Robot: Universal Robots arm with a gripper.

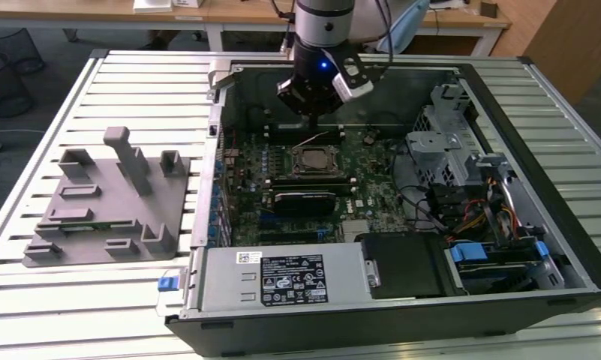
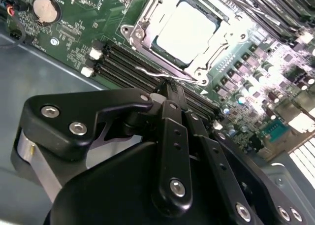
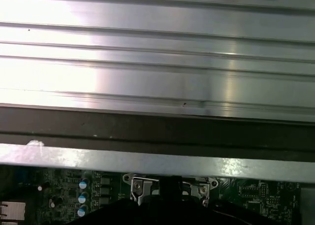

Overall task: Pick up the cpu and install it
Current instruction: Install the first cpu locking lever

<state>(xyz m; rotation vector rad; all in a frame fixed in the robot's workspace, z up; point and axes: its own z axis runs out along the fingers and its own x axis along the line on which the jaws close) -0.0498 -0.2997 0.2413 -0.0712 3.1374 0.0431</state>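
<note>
Inside the socket point(image 2: 172, 35), cpu point(image 2: 186, 32) seated, blank silver top, pincer point(image 2: 170, 89) narrow, empty, just beside.

In the first wrist view the tool point(image 3: 170, 205) hides most of the socket point(image 3: 170, 189); in the exterior view the arm point(image 1: 323, 22) is cut off.

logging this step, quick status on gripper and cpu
Gripper above the board, by the socket's edge, holding nothing visible. CPU seated in the socket, frame down. Nothing in the way.
</note>
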